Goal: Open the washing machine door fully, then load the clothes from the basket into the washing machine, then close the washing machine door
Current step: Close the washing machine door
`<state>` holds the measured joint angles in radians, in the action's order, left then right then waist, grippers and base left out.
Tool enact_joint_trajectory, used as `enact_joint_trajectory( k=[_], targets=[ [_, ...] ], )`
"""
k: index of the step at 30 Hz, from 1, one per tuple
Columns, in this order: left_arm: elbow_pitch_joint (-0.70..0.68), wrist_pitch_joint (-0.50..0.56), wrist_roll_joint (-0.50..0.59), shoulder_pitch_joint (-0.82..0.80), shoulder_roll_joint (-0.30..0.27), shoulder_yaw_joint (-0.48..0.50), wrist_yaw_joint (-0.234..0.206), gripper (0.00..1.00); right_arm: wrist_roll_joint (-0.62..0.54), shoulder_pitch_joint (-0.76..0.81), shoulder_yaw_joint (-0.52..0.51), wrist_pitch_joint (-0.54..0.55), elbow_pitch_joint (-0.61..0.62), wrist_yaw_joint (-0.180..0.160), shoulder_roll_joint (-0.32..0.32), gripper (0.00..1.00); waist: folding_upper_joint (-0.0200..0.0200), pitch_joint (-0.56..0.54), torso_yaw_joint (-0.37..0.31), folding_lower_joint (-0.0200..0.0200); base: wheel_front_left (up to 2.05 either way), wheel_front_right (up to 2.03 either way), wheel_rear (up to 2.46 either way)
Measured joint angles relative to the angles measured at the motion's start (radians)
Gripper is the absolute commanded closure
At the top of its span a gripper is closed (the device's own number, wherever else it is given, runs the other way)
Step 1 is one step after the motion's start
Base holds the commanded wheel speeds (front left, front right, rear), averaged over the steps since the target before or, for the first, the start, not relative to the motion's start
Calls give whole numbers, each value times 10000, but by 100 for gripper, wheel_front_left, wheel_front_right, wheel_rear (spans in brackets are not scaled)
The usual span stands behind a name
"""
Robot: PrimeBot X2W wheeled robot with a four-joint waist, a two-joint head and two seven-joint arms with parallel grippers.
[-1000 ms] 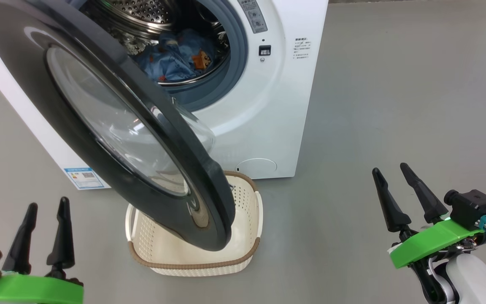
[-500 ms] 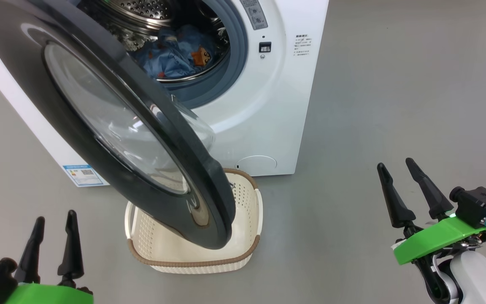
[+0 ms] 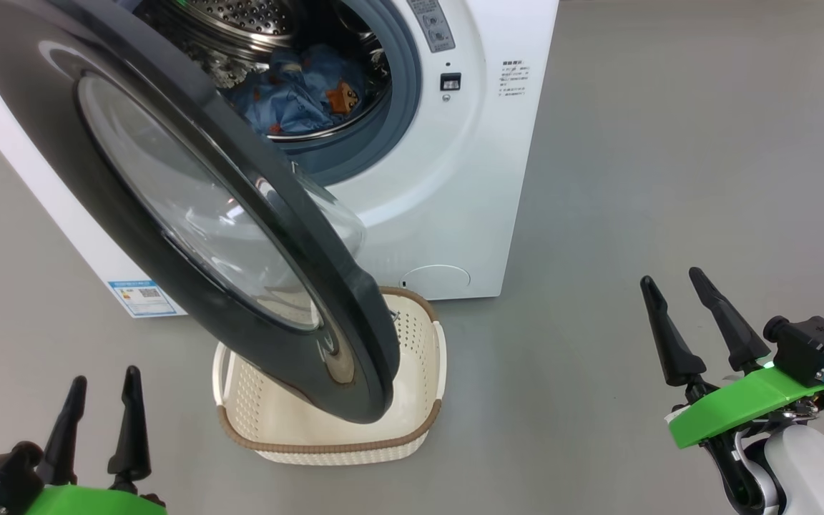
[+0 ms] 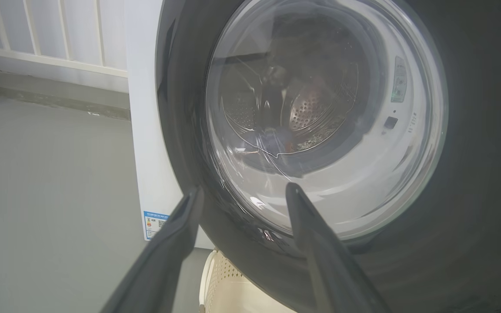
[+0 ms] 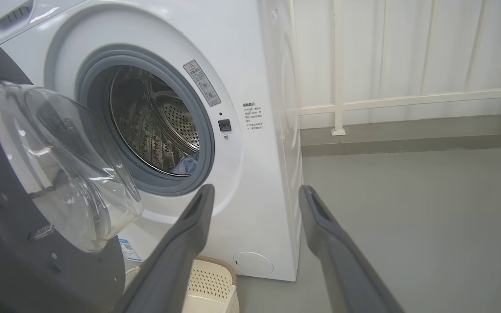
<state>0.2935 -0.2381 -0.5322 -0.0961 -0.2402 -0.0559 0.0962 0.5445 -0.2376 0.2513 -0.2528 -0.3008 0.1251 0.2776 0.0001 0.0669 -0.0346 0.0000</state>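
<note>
loading looks done; closing the door is what's left

you have the washing machine door [image 3: 197,214] swung wide open, its black rim hanging out over the basket [image 3: 326,443] in the head view, so the first step reads as done. the clothes [image 3: 301,89], blue with an orange-brown print, lie heaped low in the steel drum of the washing machine [image 3: 455,179]. the right wrist view catches a corner of them just inside the grey gasket [image 5: 207,143]. the basket sits on the floor [image 3: 669,143] just in front of the machine, below the door. the part of its inside you can see is bare, but the door hides the rest, so you can't rule out a stray piece there.

both grippers are free. the left gripper [image 3: 106,375] hangs low at the left, fingers spread with nothing between them. in its wrist view it points at the outer face of the door, near it but apart. the right gripper [image 3: 670,276] is well off to the right over bare floor, fingers likewise spread wide and empty.

by my reading, only the last step remains: swing the door round until it latches, with no fabric caught at the gasket.
</note>
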Motion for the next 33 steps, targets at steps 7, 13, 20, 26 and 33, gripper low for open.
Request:
enact_joint_trajectory(
  k=[7, 13, 20, 26, 33],
  targets=[
    [132, 0, 0, -1, 0, -73, 0, 0, 0, 0, 4, 0, 0, 0, 4, 0, 0, -14, -6, 0, 0, 0, 0],
    [159, 0, -2, -3, 0, -113, 0, 0, 0, 5, 8, 0, 0, 0, 12, 0, 0, -49, 26, 0, 0, 0, 0],
    [163, -13, -2, -9, 46, -171, 54, 0, 21, 45, -4, 0, 173, 0, 58, 100, 0, -60, 245, 0, 0, 0, 0],
    [222, -84, -4, -9, 75, -201, 84, 0, 313, 37, 56, -8, 548, 0, 35, 100, 0, -80, 602, 0, 0, 0, 0],
    [334, -86, -15, -8, 173, -313, 84, 0, 639, -214, 456, -10, 1438, 0, -100, 100, 0, -129, 1132, 0, 0, 0, 0]
  ],
)
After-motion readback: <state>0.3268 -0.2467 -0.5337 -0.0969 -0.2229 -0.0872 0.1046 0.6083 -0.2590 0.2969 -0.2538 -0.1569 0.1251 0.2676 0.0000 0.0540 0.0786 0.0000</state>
